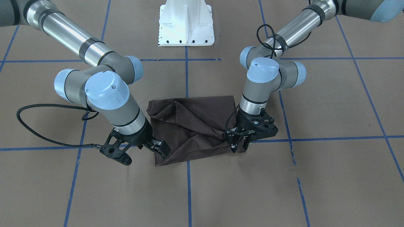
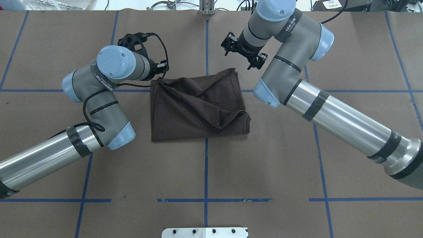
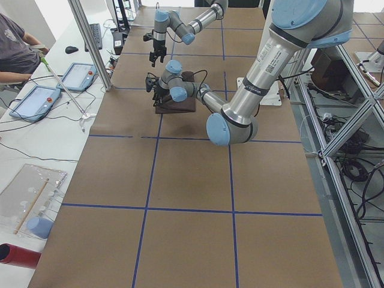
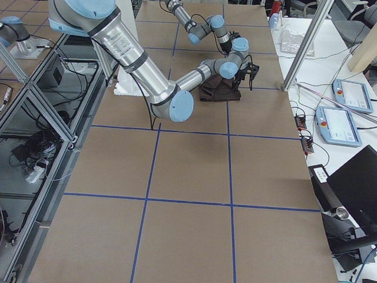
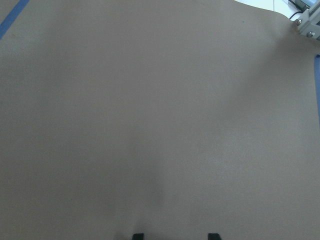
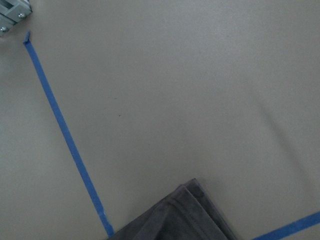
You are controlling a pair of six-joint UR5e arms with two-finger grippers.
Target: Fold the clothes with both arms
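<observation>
The dark brown T-shirt (image 1: 192,126) lies folded and rumpled on the brown table, also in the overhead view (image 2: 195,109). My left gripper (image 1: 238,143) is low at the shirt's far corner, where the creases run together. In the left wrist view its two fingertips (image 5: 137,236) stand apart with bare table between them, so it is open. My right gripper (image 1: 160,149) is at the shirt's other far edge. The right wrist view shows a flat hemmed corner (image 6: 185,215) and no fingers, but it is open.
The white pedestal base (image 1: 186,23) stands at the robot's side of the table. Blue tape lines (image 2: 205,165) cross the brown paper cover. A side desk with tablets (image 3: 36,99) and a seated person (image 3: 12,48) lies beyond the far edge.
</observation>
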